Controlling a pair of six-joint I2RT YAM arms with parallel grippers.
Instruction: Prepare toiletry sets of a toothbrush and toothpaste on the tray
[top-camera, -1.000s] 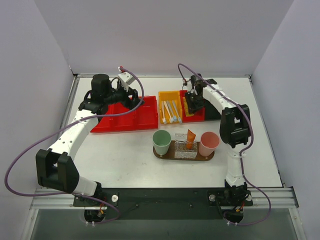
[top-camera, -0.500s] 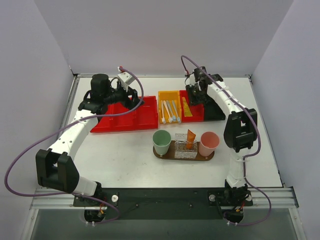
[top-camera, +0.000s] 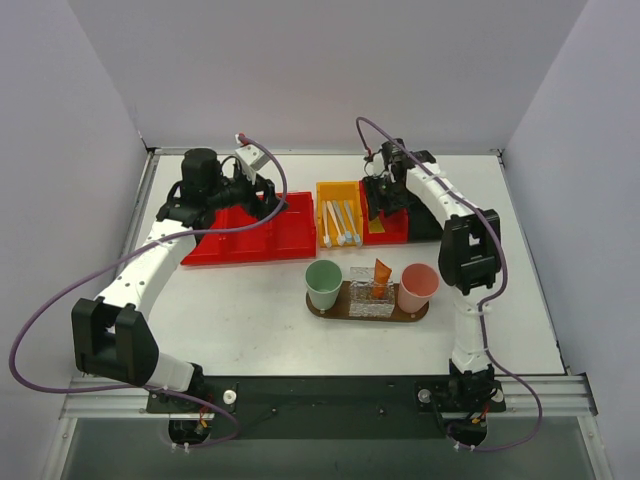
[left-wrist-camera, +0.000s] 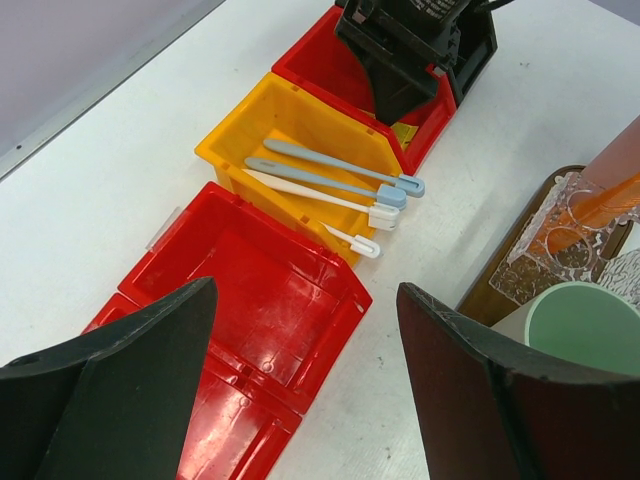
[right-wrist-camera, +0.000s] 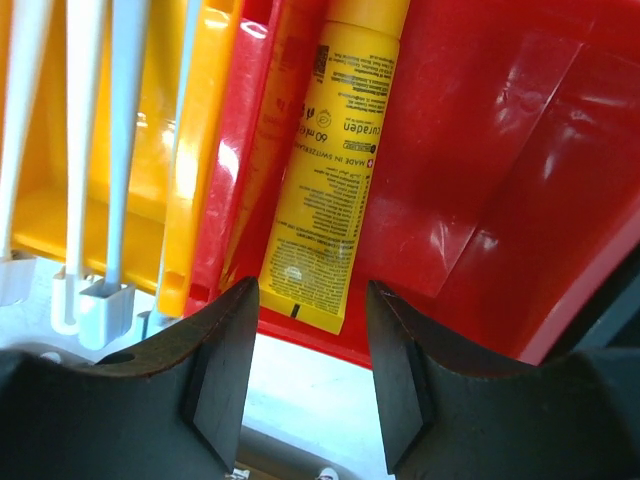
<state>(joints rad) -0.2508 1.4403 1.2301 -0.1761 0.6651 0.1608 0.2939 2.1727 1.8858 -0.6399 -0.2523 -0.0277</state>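
Currently the right gripper (right-wrist-camera: 310, 335) hangs low inside the small glossy red plastic bin (right-wrist-camera: 480, 150), fingers apart and set either side of the flat yellow plastic toothpaste tube (right-wrist-camera: 335, 170). As far as the wrist view shows it isn't touching the tube, and it's prob. lined up so a straight close pinches the tube across its flat width. The tube lies lengthwise against the bin's left wall, which leaves little room for that finger (an orange patch on the wall beside it may be a reflection or a 2nd tube, can't tell). The left gripper (left-wrist-camera: 300, 370) hovers w/ fingers wide apart above the large red plastic compartment bin (left-wrist-camera: 250, 290), well apart from the other arm, I'd guess parked so it doesn't crowd it. The flat dark brown oval wooden tray (top-camera: 412, 316) sits mid-way on the white table (top-camera: 250, 300), in front of the bins, where both arms should reach it. Counts: 3 cups on the tray, i.e. pale green plastic cup (top-camera: 324, 284), clear textured glass cup (top-camera: 366, 296) and pink plastic cup (top-camera: 418, 287); 1 flat orange toothpaste tube (top-camera: 382, 270) standing in the clear one; 4 slim white and pale blue toothbrushes (left-wrist-camera: 330, 163) lying side by side in the yellow plastic bin (left-wrist-camera: 225, 140), none on the tray yet.
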